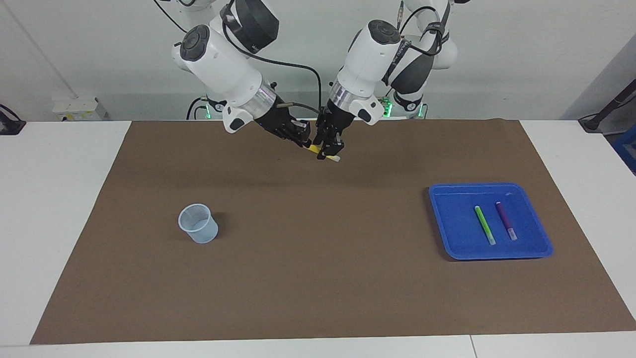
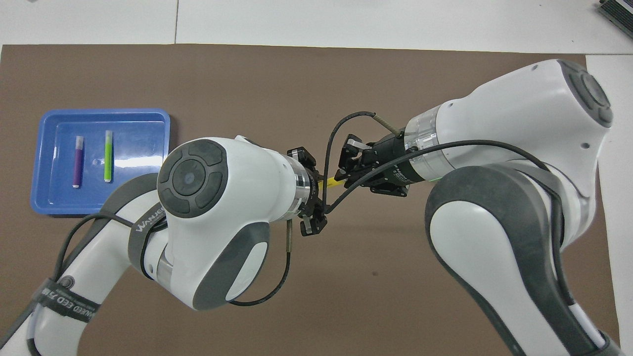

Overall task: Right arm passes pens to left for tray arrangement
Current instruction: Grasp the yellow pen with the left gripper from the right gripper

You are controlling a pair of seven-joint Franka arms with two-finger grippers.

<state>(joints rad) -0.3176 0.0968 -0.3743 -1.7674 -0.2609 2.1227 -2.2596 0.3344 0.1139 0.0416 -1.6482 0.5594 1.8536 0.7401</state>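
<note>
Item: short slim yellow marker pen with a pale end point(image 1: 323, 152). Location: in the air over the brown mat point(image 1: 318, 278), at the robots' edge of it and about midway between the table's two ends. One end is clamped in the black two-finger right gripper point(image 1: 304, 143). The black two-finger left gripper point(image 1: 332, 150) sits around the pen's pale end; whether its fingers have gripped cannot be told.

Item: shallow bright blue plastic tray with a raised rim point(image 1: 447, 199). Location: on the mat toward the left arm's end. Contents: one bright green marker pen point(image 1: 484, 224) and one purple marker pen point(image 1: 506, 220), lying side by side, apart.

Item: small translucent bluish plastic cup point(image 1: 198, 230). Location: upright on the mat toward the right arm's end; no pen visible inside.

Step in hand, as judged: handover of the third and last pen.

Next move calls for: the left gripper holding firm before the right one lets go, then carrying the pen to the tray and laying it beside the other two.
</note>
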